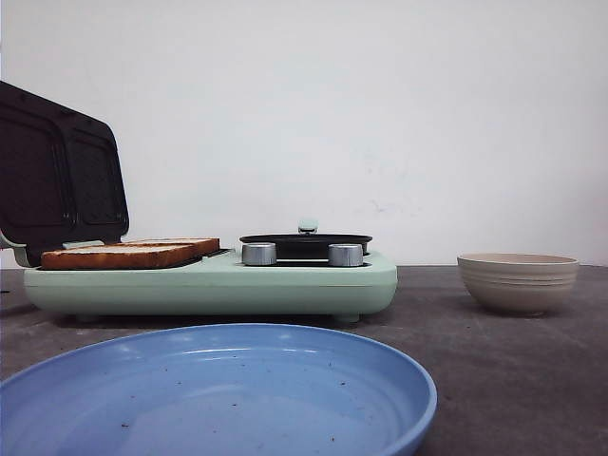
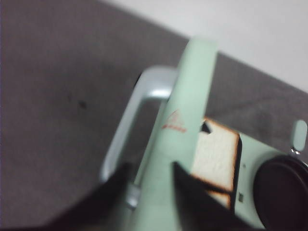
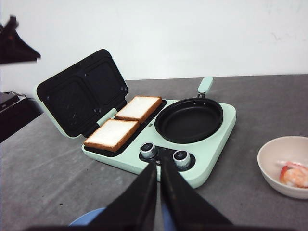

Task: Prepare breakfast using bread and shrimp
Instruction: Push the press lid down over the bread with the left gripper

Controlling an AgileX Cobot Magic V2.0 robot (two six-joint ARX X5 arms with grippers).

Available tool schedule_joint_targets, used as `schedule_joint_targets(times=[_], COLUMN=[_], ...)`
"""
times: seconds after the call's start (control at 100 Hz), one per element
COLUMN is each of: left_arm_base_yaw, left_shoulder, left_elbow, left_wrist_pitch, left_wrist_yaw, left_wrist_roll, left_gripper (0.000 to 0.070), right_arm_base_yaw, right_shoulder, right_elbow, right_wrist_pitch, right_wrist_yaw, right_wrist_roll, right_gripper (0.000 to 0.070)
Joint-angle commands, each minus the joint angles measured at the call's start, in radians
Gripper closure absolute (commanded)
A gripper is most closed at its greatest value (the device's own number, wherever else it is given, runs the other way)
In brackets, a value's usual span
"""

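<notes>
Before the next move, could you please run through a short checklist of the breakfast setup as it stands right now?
1. Both slices of bread lie flat on the open grill plate: ok.
2. Lid raised, standing clear of the left claw, to its right: ok.
3. Round pan holds nothing: ok.
4. Shrimp in the beige bowl, beside the cooker: ok.
5. Right claw holds nothing, fingers nearly together: ok.
6. Blue plate in front holds only crumbs: ok.
</notes>
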State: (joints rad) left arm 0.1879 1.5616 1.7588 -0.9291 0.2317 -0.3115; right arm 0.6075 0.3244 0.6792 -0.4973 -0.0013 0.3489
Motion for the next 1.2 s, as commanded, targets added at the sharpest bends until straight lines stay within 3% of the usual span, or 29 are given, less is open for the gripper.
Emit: schedule_joint_targets(times=[0.0,0.37,0.62,0.87,0.93,1.05,1.19], left_arm_base_yaw=[0.018,0.110,0.119,0.111,0.111,0.109,0.101], left_shoulder=[0.023,0.118,0.209,0.257,0.257,0.257,0.257], left_elbow=[0.035,0.035,0.035,0.035,0.035,0.035,0.035], left_wrist_pitch=[0.000,0.027,0.034,0.043,0.043,0.040,0.014], left_wrist_yaw=[0.062,0.087,0.211,0.214,0.214,0.216,0.218], left_wrist_roll=[-0.021,-0.012,-0.020,-0.050,-0.050,-0.052,-0.069], left_gripper=[0.0342,0.0342,0.0343,0.0349,0.0368,0.0518,0.0524], right_arm_base_yaw=[0.006,0.006,0.006,0.006,0.006,0.006,0.006], right_shoulder=[-0.003,-0.006,-0.006,-0.006,-0.006,-0.006,-0.006], right_elbow=[0.005,0.005,0.005,0.005,0.005,0.005,0.005], right_wrist_pitch=[-0.007,-0.021,-0.035,-0.035,-0.035,-0.035,-0.035], right_wrist_yaw=[0.002,-0.028,-0.028,-0.027,-0.027,-0.027,-0.029], right_wrist_roll=[0.018,0.093,0.117,0.150,0.150,0.152,0.161], right_gripper=[0.0697,0.0697,0.0697,0.0697,0.0697,0.0697,0.0697])
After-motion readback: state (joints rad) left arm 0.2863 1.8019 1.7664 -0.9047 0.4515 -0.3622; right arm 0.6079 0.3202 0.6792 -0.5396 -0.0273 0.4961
